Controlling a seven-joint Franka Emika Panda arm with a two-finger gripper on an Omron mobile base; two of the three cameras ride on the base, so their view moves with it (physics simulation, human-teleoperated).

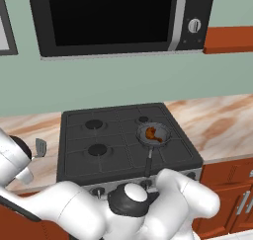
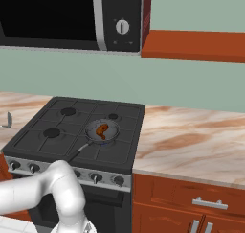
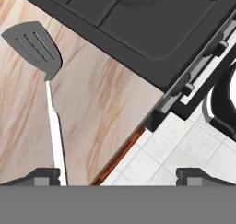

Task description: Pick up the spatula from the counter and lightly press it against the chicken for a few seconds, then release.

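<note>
A grey slotted spatula with a thin silver handle lies flat on the marbled counter, left of the stove. In the hand view my gripper hovers above it, open and holding nothing. The handle runs down to the inner edge of the left fingertip. From the base cameras the spatula appears small beside the cooktop. The browned chicken sits in a small pan on the front right burner.
The black stove has knobs along its front. The pan's dark handle points toward the stove front. A microwave hangs above. White floor tiles lie below the counter edge. More counter extends to the stove's right.
</note>
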